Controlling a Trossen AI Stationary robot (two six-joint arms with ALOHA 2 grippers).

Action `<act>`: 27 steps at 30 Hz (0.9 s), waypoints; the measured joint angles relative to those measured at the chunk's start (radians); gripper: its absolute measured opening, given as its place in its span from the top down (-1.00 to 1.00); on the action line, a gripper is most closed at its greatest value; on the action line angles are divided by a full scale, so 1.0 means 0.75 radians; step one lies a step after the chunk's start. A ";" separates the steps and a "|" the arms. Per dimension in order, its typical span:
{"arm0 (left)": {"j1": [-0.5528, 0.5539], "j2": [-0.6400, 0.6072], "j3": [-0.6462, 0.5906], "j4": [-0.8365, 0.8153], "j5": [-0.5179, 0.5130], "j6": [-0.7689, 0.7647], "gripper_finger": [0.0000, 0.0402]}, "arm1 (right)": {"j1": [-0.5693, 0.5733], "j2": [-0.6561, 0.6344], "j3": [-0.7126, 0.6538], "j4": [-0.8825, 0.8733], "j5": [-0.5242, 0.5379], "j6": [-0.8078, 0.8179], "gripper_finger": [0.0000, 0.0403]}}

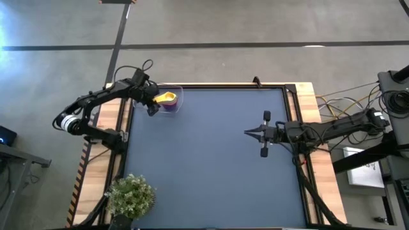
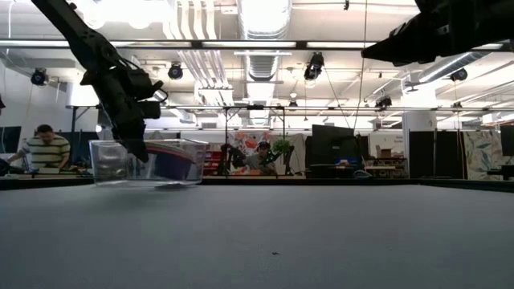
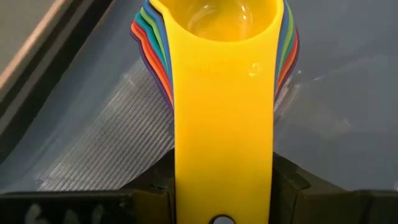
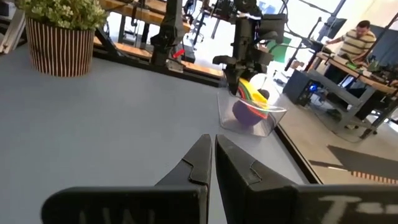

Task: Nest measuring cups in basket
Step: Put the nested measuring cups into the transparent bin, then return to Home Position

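At the far left corner of the counter [image 1: 211, 160] sits the basket [image 1: 174, 102], a clear tub, with the measuring cups [image 1: 167, 99] stacked inside it. The yellow cup [image 3: 224, 93] is topmost, its bowl seated in the nest of purple, blue, teal, green, orange and red rims. Its flat handle runs back from the bowl straight into the left tool [image 1: 152, 102], so the long axis lies along that arm's reach, the bowl pointing away from the wrist. The left tool is closed on this handle, one finger [image 3: 152, 186] at each edge. Faint raised lettering shows on the handle near the bowl; it cannot be read. No brand is legible.

The right tool [image 1: 248, 132] hangs over the right half of the counter, well apart from the basket, fingers pressed together and gripping nothing. A potted plant [image 1: 131, 196] stands at the near left corner.
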State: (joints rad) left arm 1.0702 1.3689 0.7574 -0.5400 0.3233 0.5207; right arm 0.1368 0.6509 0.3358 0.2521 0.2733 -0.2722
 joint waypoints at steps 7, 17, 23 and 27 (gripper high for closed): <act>0.000 0.000 -0.001 -0.012 -0.066 -0.076 0.39 | 0.000 0.036 0.004 0.000 -0.001 0.009 0.95; -0.001 -0.003 0.035 -0.107 -0.134 -0.187 0.02 | 0.000 0.030 0.004 0.030 0.011 0.038 0.95; -0.001 -0.003 0.146 -0.270 -0.153 -0.223 0.00 | 0.000 0.031 0.004 0.030 0.011 0.049 0.95; -0.001 -0.004 0.244 -0.389 -0.151 -0.299 -0.01 | 0.000 0.032 0.004 0.030 0.015 0.049 0.95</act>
State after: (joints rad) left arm 1.0698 1.3663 0.9405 -0.8319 0.2098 0.2968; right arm 0.1368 0.6750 0.3389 0.2747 0.2846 -0.2357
